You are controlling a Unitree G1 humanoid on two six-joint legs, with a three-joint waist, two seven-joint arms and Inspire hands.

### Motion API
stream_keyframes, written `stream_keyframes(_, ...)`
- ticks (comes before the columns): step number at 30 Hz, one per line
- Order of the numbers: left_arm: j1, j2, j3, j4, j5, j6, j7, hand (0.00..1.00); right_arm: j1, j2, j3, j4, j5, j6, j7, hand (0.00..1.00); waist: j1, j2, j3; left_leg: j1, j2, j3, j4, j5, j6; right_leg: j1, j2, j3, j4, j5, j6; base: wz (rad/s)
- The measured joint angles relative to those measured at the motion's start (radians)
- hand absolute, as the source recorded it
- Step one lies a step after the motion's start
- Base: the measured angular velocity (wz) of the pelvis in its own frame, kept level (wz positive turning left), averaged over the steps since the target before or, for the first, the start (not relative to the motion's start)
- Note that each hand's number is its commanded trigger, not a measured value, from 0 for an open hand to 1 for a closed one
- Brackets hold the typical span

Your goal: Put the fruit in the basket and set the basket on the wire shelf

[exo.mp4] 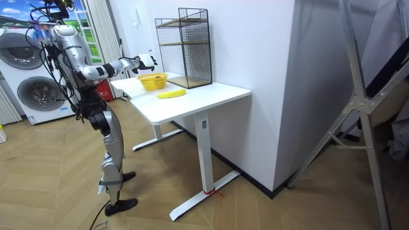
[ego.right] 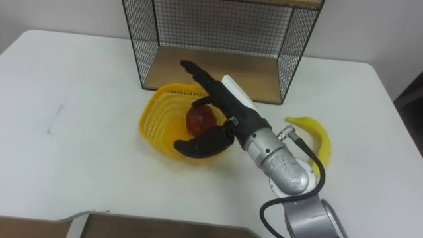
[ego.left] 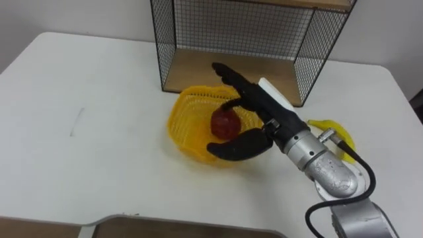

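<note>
Right hand open over the basket, apple inside.
Its fingers spread sideways above the apple, thumb by the near rim. The basket sits just near of the shelf; a banana lies right on the table.

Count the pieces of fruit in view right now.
2. A red apple is in the yellow basket under the right robot hand; a banana lies on the white table, right of the basket. The hand may hide more.
</note>
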Motion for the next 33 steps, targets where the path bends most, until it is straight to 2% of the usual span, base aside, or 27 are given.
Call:
stream_keyframes(12, -0.001, 0.000, -0.001, 0.010, 0.000, -0.001, 0.004, 0.00, 0.000, 0.004, -0.013, 0.000, 0.012, 0.000, -0.001, 0.00, -0.003, -0.003, -0.0002, 0.003, 0.000, 0.002, 0.000, 0.000, 0.000, 0.000, 0.000, 0.002, -0.001, 0.000, 0.000, 0.00)
stream_keyframes(19, 0.000, 0.000, 0.003, 0.023, -0.002, -0.003, 0.004, 0.00, 0.000, 0.003, -0.062, -0.030, 0.063, -0.003, -0.023, 0.00, -0.006, 0.003, 0.0028, -0.003, 0.000, 0.002, -0.002, 0.000, 0.000, -0.005, 0.000, 0.002, 0.000, 0.000, 0.000, 0.00)
stream_keyframes(21, 0.006, 0.000, 0.003, 0.023, 0.000, -0.007, 0.004, 0.00, 0.000, 0.004, -0.089, -0.053, 0.065, -0.017, -0.032, 0.00, -0.008, 0.005, 0.0025, -0.009, 0.000, 0.003, 0.000, 0.000, 0.000, -0.006, 0.000, 0.002, 0.000, 0.000, 0.000, 0.00)
stream_keyframes(25, 0.024, -0.001, 0.031, 0.021, 0.001, -0.023, 0.005, 0.00, -0.001, 0.004, -0.165, -0.092, 0.066, -0.035, -0.120, 0.00, -0.016, 0.007, 0.0018, -0.008, 0.000, 0.003, 0.001, 0.000, 0.000, -0.006, 0.000, 0.002, -0.001, 0.000, 0.000, 0.00)
stream_keyframes(29, 0.045, -0.003, 0.081, 0.019, 0.002, -0.025, 0.008, 0.00, -0.001, 0.005, -0.235, -0.117, 0.066, -0.060, -0.221, 0.00, -0.044, 0.014, -0.0015, -0.001, 0.000, 0.004, -0.001, 0.000, 0.000, -0.001, 0.000, 0.003, 0.000, 0.000, 0.000, 0.00)
stream_keyframes(33, 0.056, -0.004, 0.083, 0.019, 0.002, -0.027, 0.016, 0.00, -0.001, 0.003, -0.289, -0.120, 0.042, -0.080, -0.315, 0.00, -0.075, 0.022, -0.0014, 0.003, 0.000, 0.003, 0.000, 0.000, 0.000, 0.002, 0.000, 0.003, -0.001, 0.000, 0.000, 0.00)
